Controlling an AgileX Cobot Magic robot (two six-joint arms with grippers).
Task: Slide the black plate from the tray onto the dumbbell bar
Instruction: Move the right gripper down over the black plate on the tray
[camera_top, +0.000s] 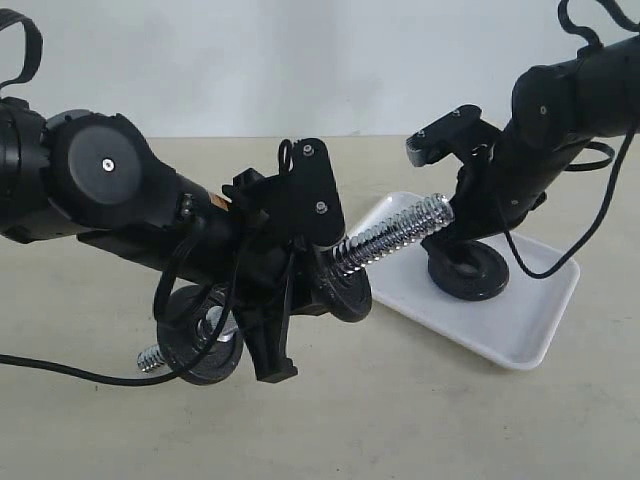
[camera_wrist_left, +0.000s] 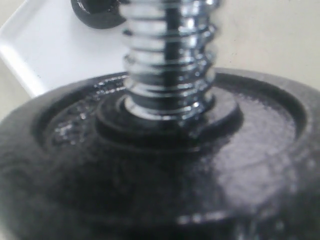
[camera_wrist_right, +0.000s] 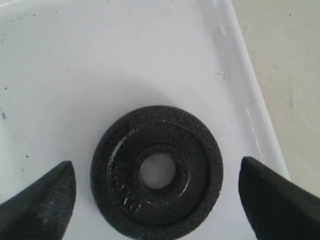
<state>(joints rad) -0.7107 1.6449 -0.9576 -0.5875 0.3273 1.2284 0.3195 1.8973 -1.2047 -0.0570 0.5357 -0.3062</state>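
Two arms, one per side. From the left, reaches in low and almost level over the table (camera_top: 420, 420), big round joint nearest the camera. Pinches the middle of the dumbbell bar (camera_top: 395, 235) with the left claw (camera_top: 295, 280), one finger on the near side and one on the far side. Holds it tilted: lower threaded end down by the table, upper threaded end raised toward the tray (camera_top: 520, 320). Chrome, coarse-threaded, with a fixed black disc (camera_top: 200, 345) on either side of the grip. Up close in the left wrist view, glossy and raised-rimmed, with thread rising from its hub.

From the right, bends steeply down over the tray. Keeps the right claw (camera_wrist_right: 157, 169) spread wide, straddling the black plate (camera_wrist_right: 200, 165) without touching it. Small, round, grainy and dull, with a raised rim and a round centre hole showing white through it. Lies flat in the tray, close to one rim, centred between the fingertips (camera_wrist_right: 50, 200) with a clear gap on each side.
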